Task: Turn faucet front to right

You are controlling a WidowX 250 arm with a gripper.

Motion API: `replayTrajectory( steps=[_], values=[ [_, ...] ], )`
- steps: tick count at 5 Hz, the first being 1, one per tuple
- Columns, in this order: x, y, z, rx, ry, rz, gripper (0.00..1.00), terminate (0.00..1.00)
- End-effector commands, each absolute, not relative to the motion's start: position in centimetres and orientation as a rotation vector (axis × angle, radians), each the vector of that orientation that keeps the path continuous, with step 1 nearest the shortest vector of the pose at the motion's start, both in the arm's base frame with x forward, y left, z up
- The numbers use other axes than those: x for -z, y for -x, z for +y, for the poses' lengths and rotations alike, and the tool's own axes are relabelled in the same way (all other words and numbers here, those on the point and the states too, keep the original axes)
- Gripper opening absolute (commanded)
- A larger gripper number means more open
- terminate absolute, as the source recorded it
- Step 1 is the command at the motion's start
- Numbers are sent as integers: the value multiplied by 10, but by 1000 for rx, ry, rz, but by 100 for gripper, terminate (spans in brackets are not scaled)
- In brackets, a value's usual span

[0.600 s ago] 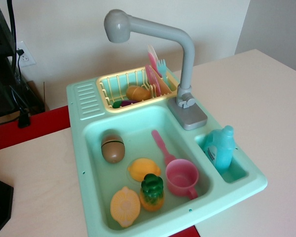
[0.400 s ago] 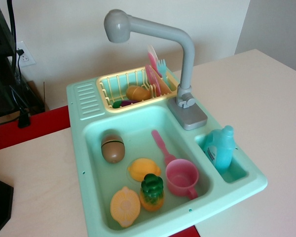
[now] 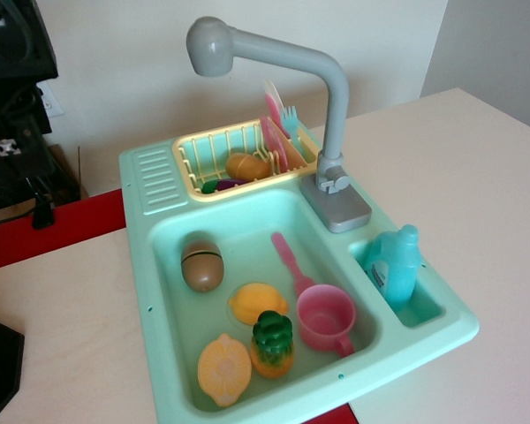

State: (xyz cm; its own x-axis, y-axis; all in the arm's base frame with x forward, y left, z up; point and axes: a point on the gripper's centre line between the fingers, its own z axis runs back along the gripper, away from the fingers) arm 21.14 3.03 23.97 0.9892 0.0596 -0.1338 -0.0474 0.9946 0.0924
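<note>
The grey toy faucet (image 3: 336, 106) stands upright on its rectangular grey base (image 3: 337, 206) at the back right of the mint green sink (image 3: 150, 265). Its horizontal arm reaches left and ends in a round head (image 3: 209, 46) above the yellow dish rack (image 3: 194, 163). A black part of my arm with the gripper (image 3: 13, 53) shows at the top left edge, far left of the faucet head and apart from it. Its fingers are not distinguishable.
The basin holds a pink cup (image 3: 325, 318), a pink utensil (image 3: 289, 259), a lemon (image 3: 258, 302), an orange half (image 3: 223, 368), a green-topped toy (image 3: 272, 343) and a brown toy (image 3: 201, 265). A blue bottle (image 3: 396, 265) stands in the small side compartment. Plates and a fork stand in the rack.
The black arm part has come into view at the top left. The faucet and the toys have not moved.
</note>
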Motion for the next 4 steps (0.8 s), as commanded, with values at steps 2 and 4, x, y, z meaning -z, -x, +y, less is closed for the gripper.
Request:
replayTrajectory(
  steps=[2,4],
  values=[
    [-234,-250,70,-91,-96,128,100,0],
    [-225,-295,78,-86,-134,155,100,0]
  ],
)
